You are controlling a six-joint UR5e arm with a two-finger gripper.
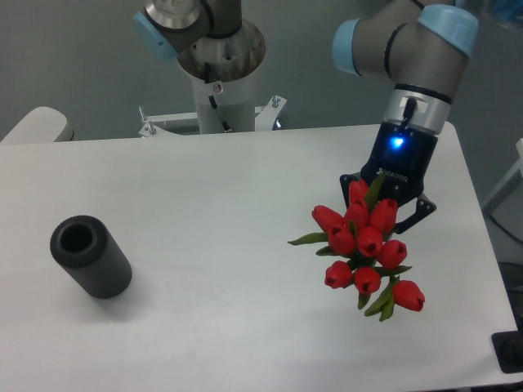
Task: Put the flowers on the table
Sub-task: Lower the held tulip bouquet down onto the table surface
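Note:
The flowers (364,243), a bunch of red tulips with green leaves, hang over the right part of the white table (221,204). Their blooms face the camera and hide the stems. My gripper (384,200) sits just behind and above the bunch, its dark blue body lit by a blue light, and its fingers are shut on the flowers' stems. The fingertips are mostly covered by the blooms. Whether the lowest tulips touch the tabletop I cannot tell.
A dark grey cylinder (90,256) stands upright at the left of the table, open end up. The robot's base column (219,73) stands at the table's far edge. The table's right edge runs close to the bunch.

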